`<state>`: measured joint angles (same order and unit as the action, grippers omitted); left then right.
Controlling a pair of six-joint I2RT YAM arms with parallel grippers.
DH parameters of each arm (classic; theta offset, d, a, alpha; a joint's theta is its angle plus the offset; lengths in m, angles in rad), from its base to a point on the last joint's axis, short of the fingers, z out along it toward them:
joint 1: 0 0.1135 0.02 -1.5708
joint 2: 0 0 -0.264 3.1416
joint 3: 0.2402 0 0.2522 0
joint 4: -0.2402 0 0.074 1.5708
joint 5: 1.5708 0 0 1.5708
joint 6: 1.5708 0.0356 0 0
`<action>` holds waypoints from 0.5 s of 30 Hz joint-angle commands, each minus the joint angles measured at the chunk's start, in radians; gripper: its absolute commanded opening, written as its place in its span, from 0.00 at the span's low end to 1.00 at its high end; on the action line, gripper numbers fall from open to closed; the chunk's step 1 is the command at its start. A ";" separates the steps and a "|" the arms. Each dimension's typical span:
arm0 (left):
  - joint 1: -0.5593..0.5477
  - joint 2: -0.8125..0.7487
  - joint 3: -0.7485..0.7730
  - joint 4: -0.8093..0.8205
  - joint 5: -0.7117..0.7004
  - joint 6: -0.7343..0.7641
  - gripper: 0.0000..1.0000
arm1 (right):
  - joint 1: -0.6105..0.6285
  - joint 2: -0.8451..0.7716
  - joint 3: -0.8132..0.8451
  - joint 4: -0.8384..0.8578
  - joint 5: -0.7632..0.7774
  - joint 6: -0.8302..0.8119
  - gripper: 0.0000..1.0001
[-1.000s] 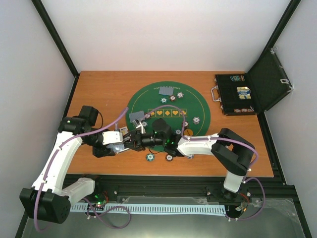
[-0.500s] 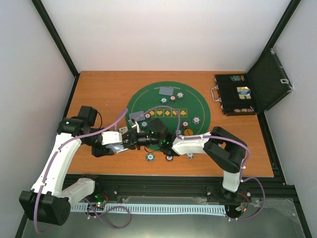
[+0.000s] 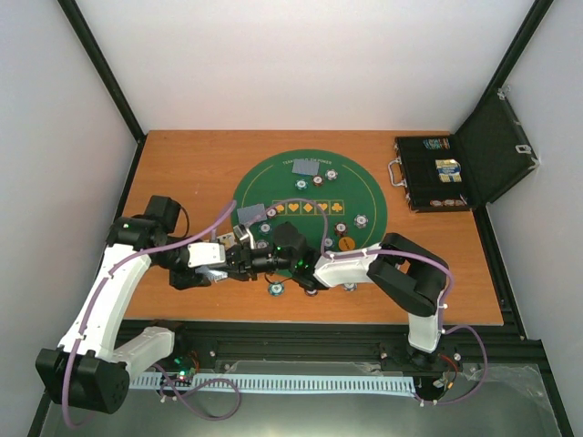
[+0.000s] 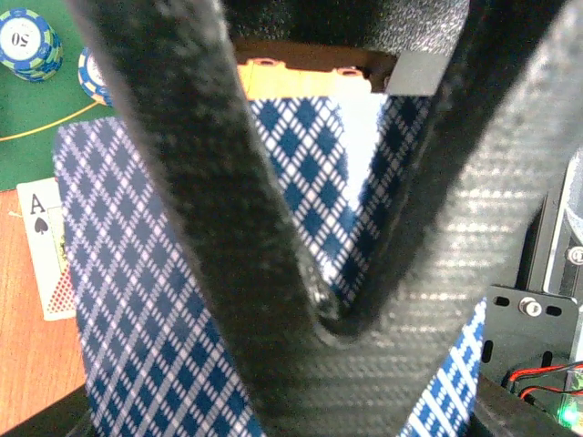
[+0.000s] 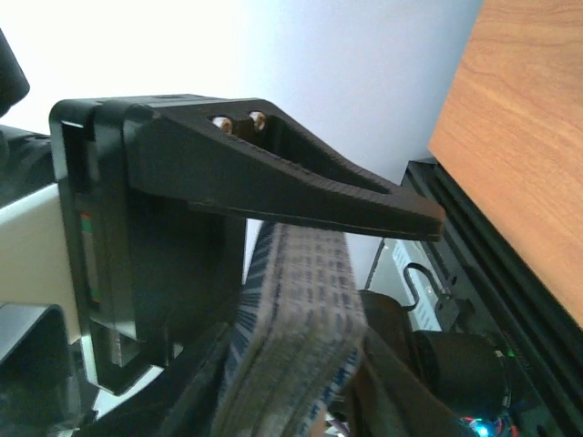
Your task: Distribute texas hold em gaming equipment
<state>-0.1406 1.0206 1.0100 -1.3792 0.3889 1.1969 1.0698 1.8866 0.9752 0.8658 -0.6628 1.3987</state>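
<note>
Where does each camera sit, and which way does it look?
Top external: above and behind the arms, looking down on the table; both arms show, left gripper close to right gripper.
Left wrist: on the left arm, looking along its fingers at the playing cards they pinch.
Right wrist: on the right arm, facing the cards' edge; a black finger above.
Both wrist views share the cards.

My left fingers (image 4: 182,182): black, woven carbon-fibre texture, dull sheen | playing cards (image 4: 127,300): smooth coated paper | poker chips (image 4: 27,45): glossy plastic | mat (image 3: 369,196): matt green felt | table (image 3: 182,164): smooth wood grain, satin | case (image 3: 492,150): matt black shell
</note>
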 commanded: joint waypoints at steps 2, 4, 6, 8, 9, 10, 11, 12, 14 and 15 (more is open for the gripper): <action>0.001 -0.017 0.004 0.012 0.024 0.016 0.27 | 0.015 0.027 0.023 0.010 0.004 -0.001 0.17; 0.002 -0.019 0.001 0.013 0.023 0.016 0.48 | 0.015 0.026 0.017 0.014 0.008 0.004 0.06; 0.001 -0.022 0.000 0.021 0.020 0.002 0.75 | 0.015 0.020 0.005 0.027 0.013 0.014 0.03; 0.002 -0.027 0.000 0.029 0.026 -0.011 0.86 | 0.015 0.013 -0.010 0.039 0.018 0.020 0.03; 0.002 -0.027 0.001 0.028 0.031 -0.016 0.92 | 0.015 0.008 -0.017 0.043 0.019 0.021 0.03; 0.002 -0.026 0.002 0.024 0.036 -0.020 0.98 | 0.015 0.004 -0.022 0.047 0.020 0.021 0.03; 0.002 -0.021 0.002 0.017 0.043 -0.022 1.00 | 0.015 0.000 -0.027 0.052 0.019 0.019 0.03; 0.002 -0.016 0.001 0.006 0.048 -0.020 1.00 | 0.015 -0.003 -0.030 0.058 0.016 0.018 0.03; 0.002 -0.007 -0.009 -0.016 0.056 -0.008 1.00 | 0.015 -0.004 -0.034 0.077 0.011 0.017 0.03; 0.002 -0.001 -0.015 -0.021 0.058 -0.003 1.00 | 0.015 -0.005 -0.033 0.084 0.010 0.018 0.03</action>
<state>-0.1394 1.0100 1.0031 -1.3678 0.4084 1.1790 1.0733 1.8965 0.9485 0.8730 -0.6628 1.4170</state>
